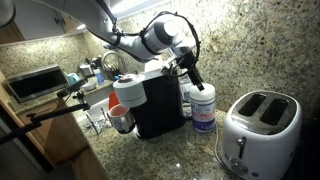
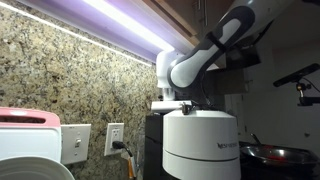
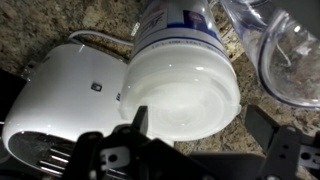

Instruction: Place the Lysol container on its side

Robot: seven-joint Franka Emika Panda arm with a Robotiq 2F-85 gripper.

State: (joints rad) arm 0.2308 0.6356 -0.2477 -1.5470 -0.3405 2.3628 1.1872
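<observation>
The Lysol container is a white canister with a blue-purple label. It stands upright on the granite counter between the black coffee machine and the white toaster. My gripper hangs just above its lid. In the wrist view I look down on the white lid, with the label showing beyond it. My gripper is open and empty. Its left finger sits by the lid's edge and its right finger is just beside the lid's other edge. In an exterior view a white machine body hides the container.
The toaster stands close beside the container. A clear glass vessel lies on its other side. A mug with an orange-pink inside stands by the coffee machine. The granite backsplash and a wall outlet are behind.
</observation>
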